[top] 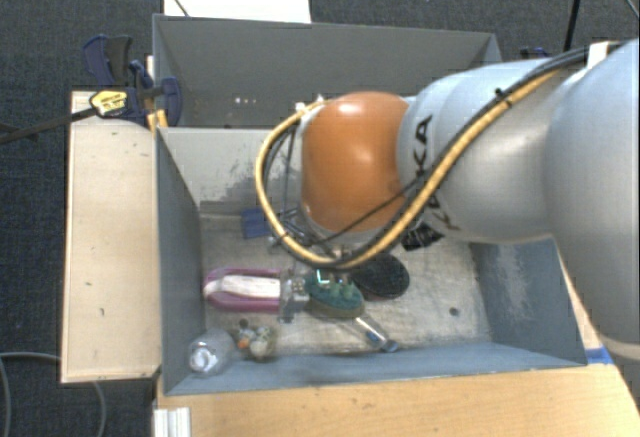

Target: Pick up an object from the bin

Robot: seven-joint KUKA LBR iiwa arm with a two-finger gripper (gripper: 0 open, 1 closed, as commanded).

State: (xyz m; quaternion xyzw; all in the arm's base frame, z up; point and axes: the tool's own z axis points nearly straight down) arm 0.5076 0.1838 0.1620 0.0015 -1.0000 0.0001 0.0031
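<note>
1. The arm (520, 155) is a thick, rounded tube of smooth silver-grey metal. It comes in from the right and covers much of the bin.
2. The bin (180, 225) is grey sheet metal with sloping walls and a scuffed, speckled floor.
3. The orange cover (350, 160) is a glossy dome on the wrist, over the middle of the bin.
4. A yellow-and-black cable (263, 175) runs along the arm and loops round the dome.
5. A pink-and-white thing (243, 290), long and rounded, lies on its side at the front left of the floor.
6. A black disc (388, 277), flat and matte, lies right of centre, partly under the arm.
7. A dark green lump (336, 298), bumpy on top, sits between the pink-and-white thing and the disc.
8. The gripper (297, 293) is low at the front of the floor, just beside the right end of the pink-and-white thing and the left side of the green lump. I cannot tell whether it is wide, narrow or holding either.
9. A thin silver metal piece (372, 331) slants out in front of the green lump.
10. A small blue piece (253, 223) lies near the back left.
11. A clear, shiny blob (205, 357) sits in the front left corner.
12. A mottled brown nugget (256, 340) lies just to its right.
</note>
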